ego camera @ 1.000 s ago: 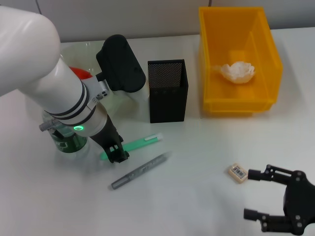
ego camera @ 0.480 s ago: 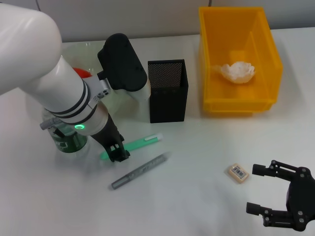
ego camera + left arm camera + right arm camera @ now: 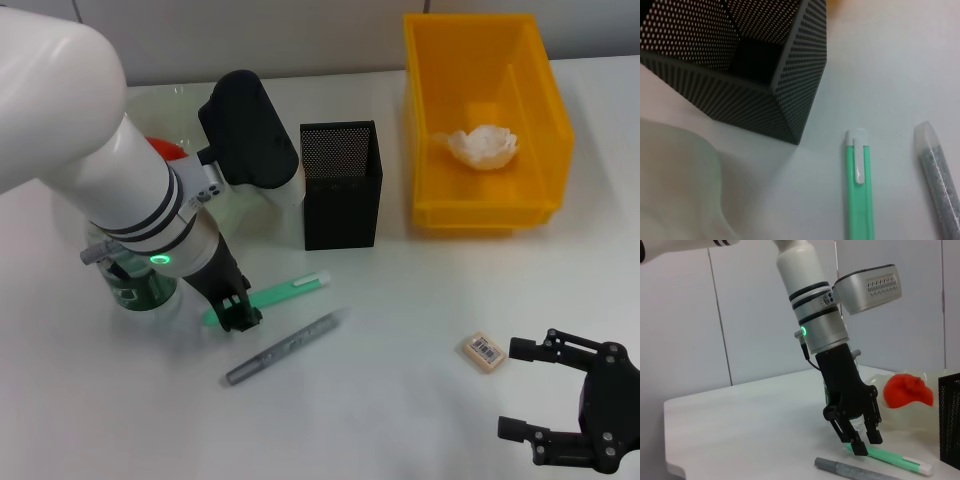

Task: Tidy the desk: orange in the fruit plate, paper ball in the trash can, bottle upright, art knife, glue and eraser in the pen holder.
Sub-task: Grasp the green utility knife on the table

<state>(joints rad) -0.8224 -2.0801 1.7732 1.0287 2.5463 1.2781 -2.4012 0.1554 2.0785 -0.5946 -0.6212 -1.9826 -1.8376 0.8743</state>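
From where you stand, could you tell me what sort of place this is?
Probably an office desk set up for a tidying test: a white table with a mesh pen holder, a yellow bin and an eraser.

L arm: fat white tube, black bands, green LED ring at wrist, black camera box, black left claw (image 3: 238, 313). Right claw (image 3: 545, 401): black, skeletal fingers.

My left gripper (image 3: 238, 316) is down at the near end of the green art knife (image 3: 275, 295), with the grey glue pen (image 3: 284, 349) just beside it. My right gripper (image 3: 522, 388) hangs spread wide near the eraser (image 3: 484, 352), not touching it. The paper ball (image 3: 483, 145) lies in the yellow trash can (image 3: 430, 120); the black mesh pen holder (image 3: 341, 198) stands beside it.
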